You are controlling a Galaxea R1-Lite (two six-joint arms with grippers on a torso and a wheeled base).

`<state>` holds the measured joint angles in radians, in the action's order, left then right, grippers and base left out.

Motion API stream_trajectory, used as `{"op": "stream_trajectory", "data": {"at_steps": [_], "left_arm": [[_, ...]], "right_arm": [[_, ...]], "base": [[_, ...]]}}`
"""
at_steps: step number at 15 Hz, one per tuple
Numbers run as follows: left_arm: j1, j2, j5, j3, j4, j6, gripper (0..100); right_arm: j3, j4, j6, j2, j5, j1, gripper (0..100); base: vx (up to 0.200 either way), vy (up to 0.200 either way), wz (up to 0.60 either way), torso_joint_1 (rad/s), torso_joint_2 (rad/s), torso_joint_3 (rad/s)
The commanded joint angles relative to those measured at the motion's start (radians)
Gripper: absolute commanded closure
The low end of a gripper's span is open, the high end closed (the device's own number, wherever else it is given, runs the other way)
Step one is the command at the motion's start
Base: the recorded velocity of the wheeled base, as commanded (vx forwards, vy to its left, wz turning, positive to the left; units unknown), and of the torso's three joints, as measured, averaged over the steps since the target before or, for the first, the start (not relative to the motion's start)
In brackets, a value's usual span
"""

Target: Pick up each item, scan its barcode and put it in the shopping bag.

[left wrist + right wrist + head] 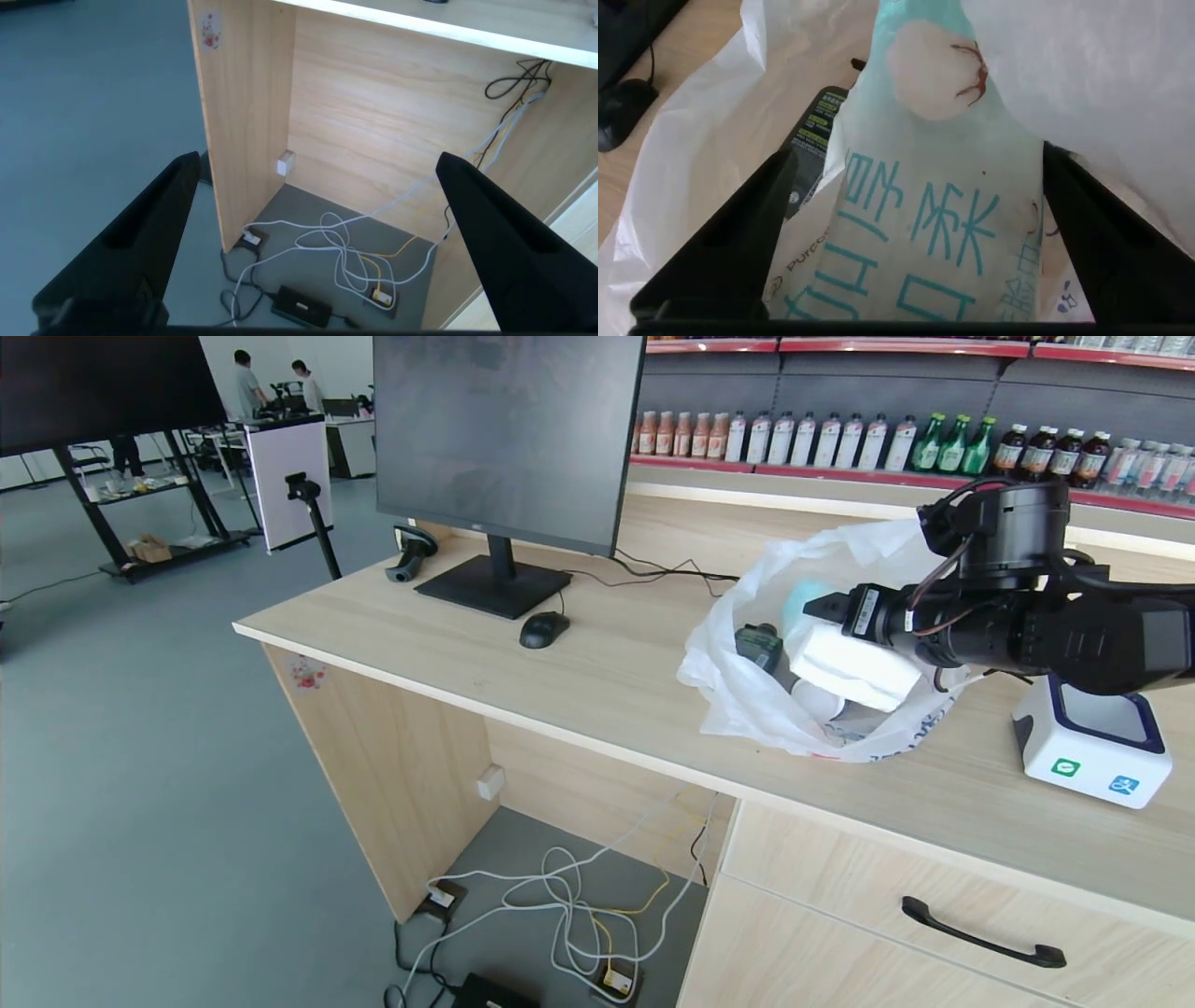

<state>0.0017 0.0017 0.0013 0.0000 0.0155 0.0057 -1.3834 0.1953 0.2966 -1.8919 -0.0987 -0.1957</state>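
Observation:
A white shopping bag (747, 695) lies open on the wooden desk (597, 681). My right gripper (826, 621) reaches in over its mouth from the right, open around a white and teal soft pack (854, 667). The right wrist view has that pack (924, 215) between the two dark fingers (738, 243), with the bag's plastic (691, 159) around it. A dark labelled item (758, 646) rests inside the bag beside the pack. My left gripper (318, 233) hangs open and empty, low beside the desk and above the floor cables (327, 252).
A white and blue barcode scanner (1092, 747) stands right of the bag. A monitor (504, 439), mouse (543, 628) and handheld scanner (409, 553) sit at the desk's left end. Bottle shelves (887, 439) line the back wall. A drawer handle (980, 943) faces front.

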Motion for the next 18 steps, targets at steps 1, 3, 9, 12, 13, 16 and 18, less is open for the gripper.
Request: {"op": "stream_trajectory", "data": {"at_steps": [1, 3, 9, 12, 13, 16, 18], "left_arm": [[0.001, 0.0, 0.0, 0.0, 0.0, 0.0, 0], [0.0, 0.0, 0.0, 0.0, 0.0, 0.0, 0], [0.0, 0.0, 0.0, 0.0, 0.0, 0.0, 0], [0.0, 0.0, 0.0, 0.0, 0.0, 0.0, 0], [0.0, 0.0, 0.0, 0.0, 0.0, 0.0, 0], [0.0, 0.0, 0.0, 0.0, 0.0, -0.001, 0], [0.0, 0.0, 0.0, 0.0, 0.0, -0.003, 0]], "right_arm": [[-0.02, 0.029, -0.001, 0.008, -0.001, -0.001, 0], [-0.055, 0.033, -0.005, 0.033, 0.001, -0.001, 0], [-0.069, 0.033, -0.011, 0.16, 0.001, -0.013, 0], [0.126, 0.072, -0.062, 0.326, -0.003, -0.082, 0], [0.262, 0.148, -0.079, 0.395, -0.003, -0.093, 0], [0.623, 0.363, -0.14, 0.574, 0.048, -0.093, 0], [0.761, 0.368, -0.192, 0.703, 0.117, -0.094, 0]], "base": [[0.0, 0.0, 0.0, 0.0, 0.0, 0.0], [0.0, 0.0, 0.0, 0.0, 0.0, 0.0], [0.0, 0.0, 0.0, 0.0, 0.0, 0.0], [0.0, 0.0, 0.0, 0.0, 0.0, 0.0], [0.0, 0.0, 0.0, 0.0, 0.0, 0.0], [0.0, 0.0, 0.0, 0.0, 0.0, 0.0], [0.0, 0.0, 0.0, 0.0, 0.0, 0.0]]}}
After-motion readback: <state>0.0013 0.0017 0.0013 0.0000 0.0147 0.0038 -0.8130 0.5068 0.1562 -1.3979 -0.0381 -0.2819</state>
